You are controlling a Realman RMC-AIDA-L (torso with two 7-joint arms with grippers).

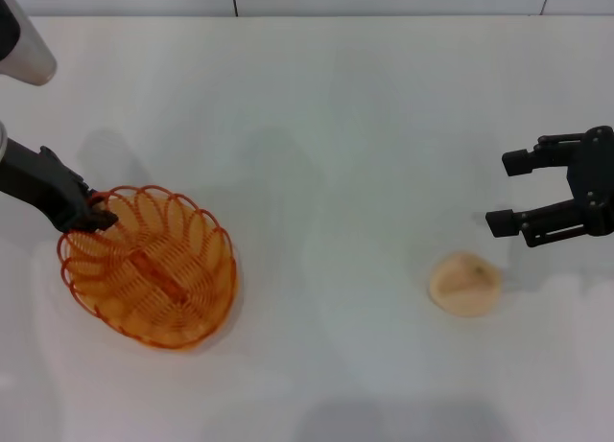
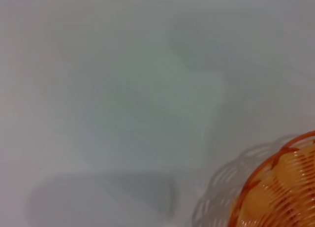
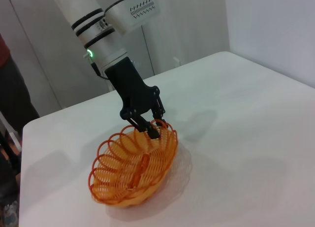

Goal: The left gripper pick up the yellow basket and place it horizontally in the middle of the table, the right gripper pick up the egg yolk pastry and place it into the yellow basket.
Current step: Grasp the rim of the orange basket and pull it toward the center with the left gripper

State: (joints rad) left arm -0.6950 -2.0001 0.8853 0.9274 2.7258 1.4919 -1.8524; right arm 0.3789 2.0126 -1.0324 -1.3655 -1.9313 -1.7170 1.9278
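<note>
We have the left end effector (image 1: 96, 215) clenched on the yellow basket (image 1: 149, 267) rim; basket tilted at the worktop's (image 1: 326, 126) left. Right end effector (image 1: 513, 191) released, hovering high and to the side of the egg yolk pastry (image 1: 464, 284) at right, not touching.

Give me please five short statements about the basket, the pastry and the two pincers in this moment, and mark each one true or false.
1. The left pincer grips the rim of the yellow basket. True.
2. The egg yolk pastry lies inside the basket. False: it lies on the table, far from the basket, on the robot's right.
3. The right pincer holds the pastry. False: it is open and empty, apart from the pastry.
4. The basket is empty. True.
5. The basket is in the middle of the table. False: it is on the robot's left side.
</note>
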